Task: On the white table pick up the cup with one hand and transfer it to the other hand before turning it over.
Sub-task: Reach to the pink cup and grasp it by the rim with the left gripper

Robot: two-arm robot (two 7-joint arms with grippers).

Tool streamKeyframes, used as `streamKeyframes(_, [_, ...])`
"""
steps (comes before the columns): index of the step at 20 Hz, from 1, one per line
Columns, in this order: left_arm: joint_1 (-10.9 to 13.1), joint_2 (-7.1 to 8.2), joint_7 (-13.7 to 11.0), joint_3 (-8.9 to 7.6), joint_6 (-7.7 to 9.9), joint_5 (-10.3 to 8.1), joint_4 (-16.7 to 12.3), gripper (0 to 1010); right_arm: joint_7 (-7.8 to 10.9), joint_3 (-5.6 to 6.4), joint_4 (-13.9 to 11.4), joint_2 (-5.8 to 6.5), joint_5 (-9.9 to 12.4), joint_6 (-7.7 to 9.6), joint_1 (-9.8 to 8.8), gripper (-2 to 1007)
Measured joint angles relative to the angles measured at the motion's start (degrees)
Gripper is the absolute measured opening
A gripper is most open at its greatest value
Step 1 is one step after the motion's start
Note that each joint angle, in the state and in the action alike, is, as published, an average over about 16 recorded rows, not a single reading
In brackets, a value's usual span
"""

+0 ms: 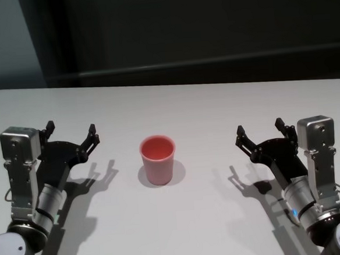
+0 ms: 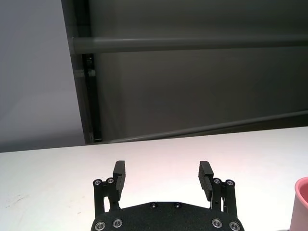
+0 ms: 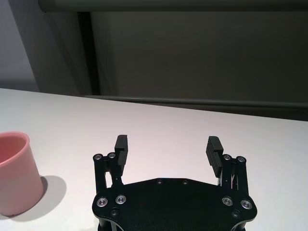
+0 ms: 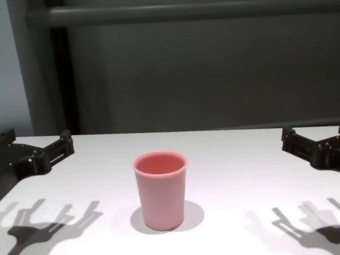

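Observation:
The pink cup (image 1: 158, 160) stands upright, mouth up, in the middle of the white table (image 1: 174, 107). It also shows in the chest view (image 4: 162, 192), at the edge of the left wrist view (image 2: 301, 202) and in the right wrist view (image 3: 14, 173). My left gripper (image 1: 71, 130) is open and empty, hovering to the cup's left, clear of it; it also shows in its wrist view (image 2: 162, 171). My right gripper (image 1: 259, 127), on the arm with a blue light, is open and empty to the cup's right, also apart from it (image 3: 167, 144).
A dark wall with a horizontal grey rail (image 4: 185, 9) rises behind the table's far edge. Both grippers cast shadows on the tabletop near the front. No other objects are on the table.

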Motion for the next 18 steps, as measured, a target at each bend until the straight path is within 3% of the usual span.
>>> streamKeyframes(18, [0.00, 0.00, 0.00, 0.00, 0.00, 0.00, 0.00, 1001, 0.00, 0.00, 0.00, 0.00, 0.00, 0.00, 0.00, 1002])
